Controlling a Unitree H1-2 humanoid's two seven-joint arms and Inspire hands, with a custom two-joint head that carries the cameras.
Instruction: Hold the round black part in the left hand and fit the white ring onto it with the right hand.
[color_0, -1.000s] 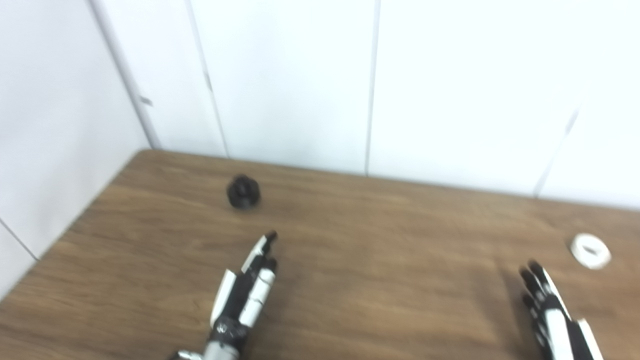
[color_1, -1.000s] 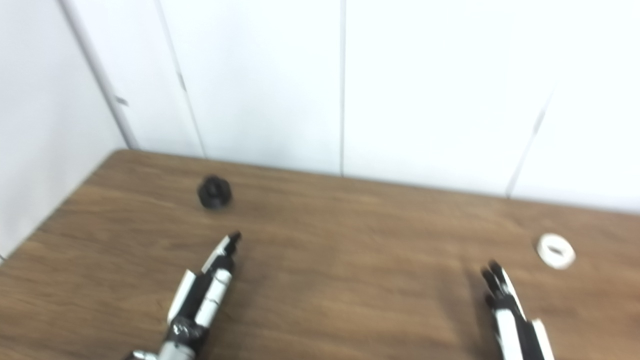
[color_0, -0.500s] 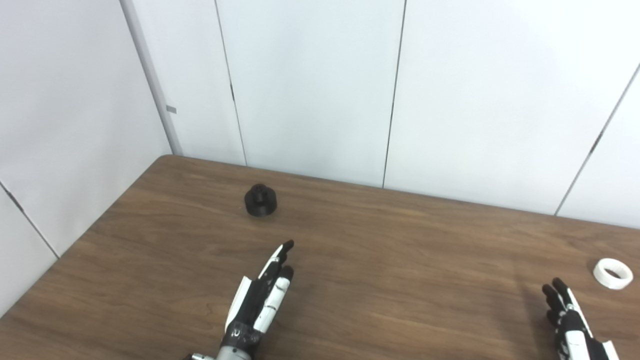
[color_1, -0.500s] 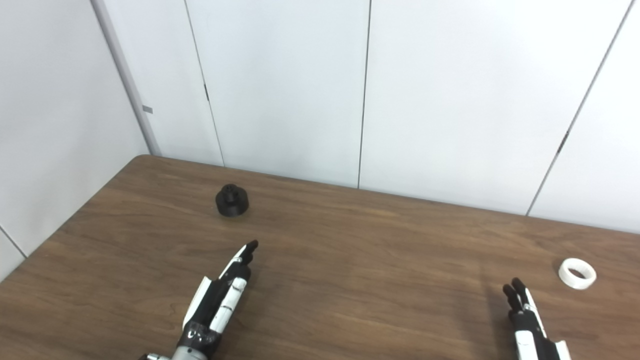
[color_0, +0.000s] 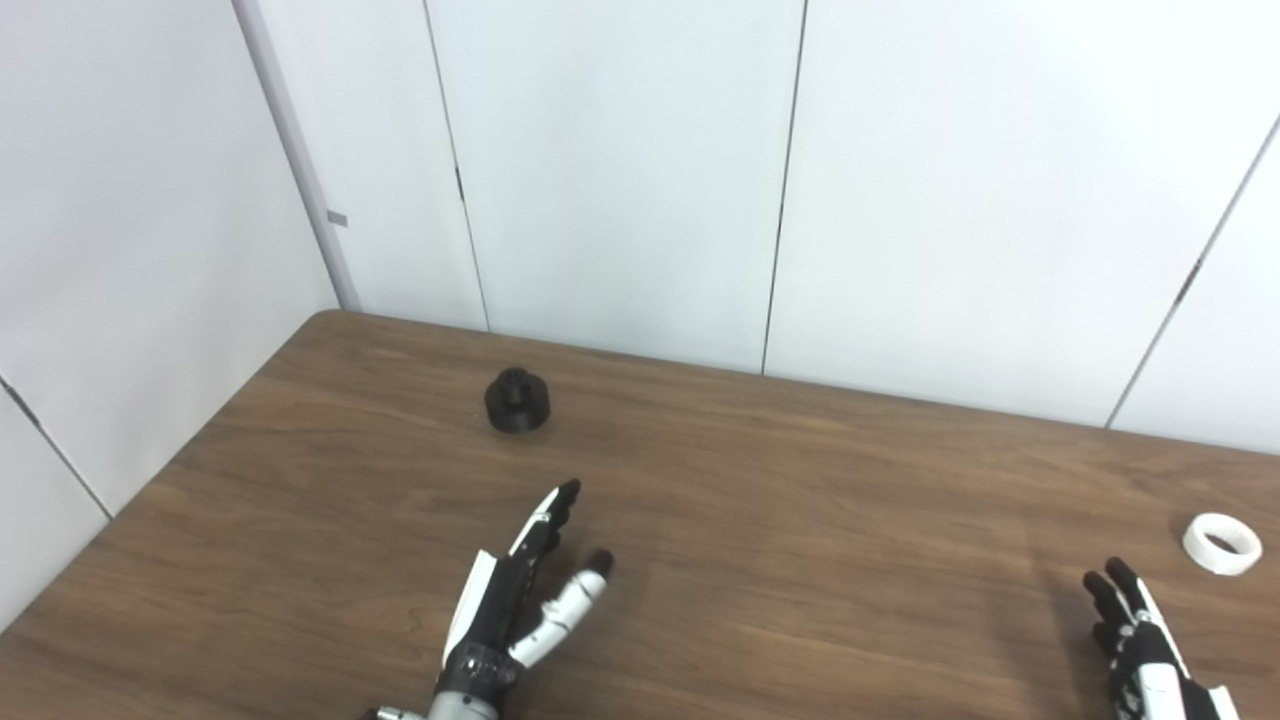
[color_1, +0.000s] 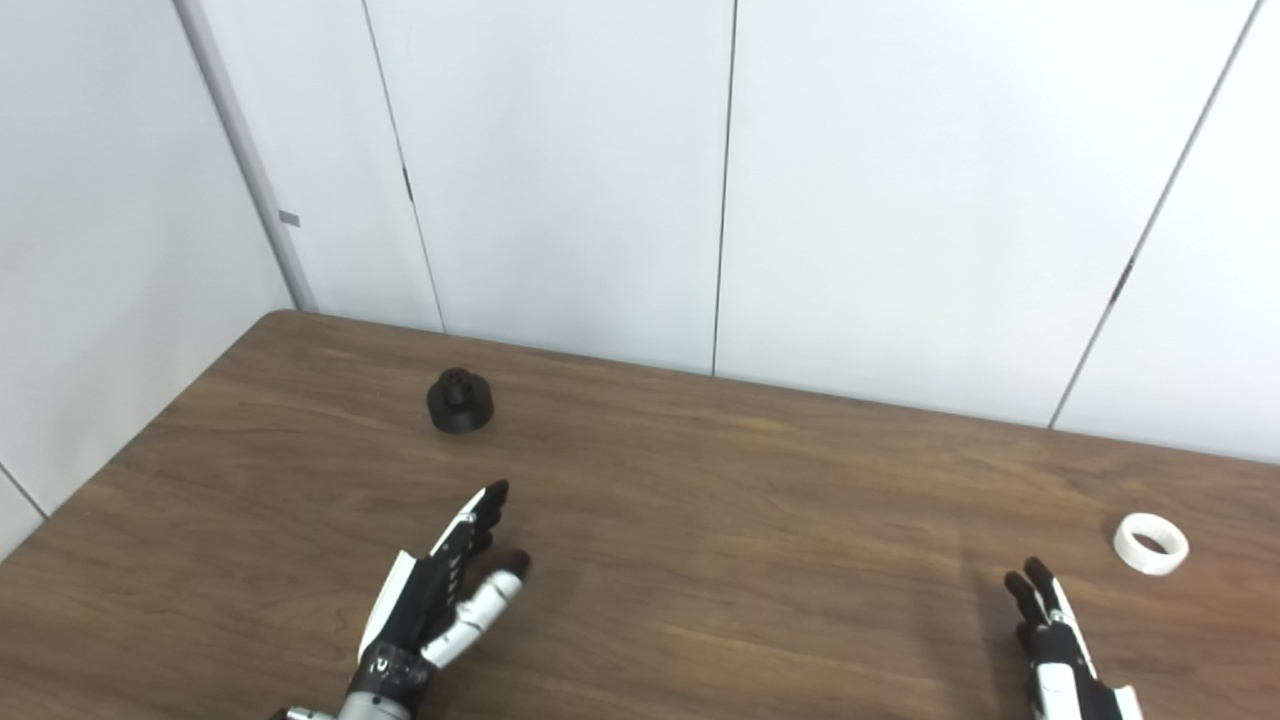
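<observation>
Left eye view. The black part (color_0: 518, 401) stands on the table (color_0: 760, 520) near the far left, upright, with a narrow knob on a wider round base. It appears rigid and probably light; the base rim looks like the best place to grip, leaving the knob free for the ring. The white ring (color_0: 1221, 543) lies flat near the right edge, well apart from the black part. It appears thin, stiff and light, likely to skid if pushed; pinch it across its outer wall. The left hand (color_0: 525, 598) hovers short of the black part, fingers extended and thumb splayed sideways, holding nothing and touching neither item.

Right eye view. The black part (color_1: 460, 400) sits ahead of the left hand (color_1: 445, 596), with bare table between them. The right hand (color_1: 1050, 640) enters at the bottom edge, fingers straight and slightly apart, empty. The ring (color_1: 1151, 543) lies near it, beyond and to its right, not touched. Both pickups remain to be done.
</observation>
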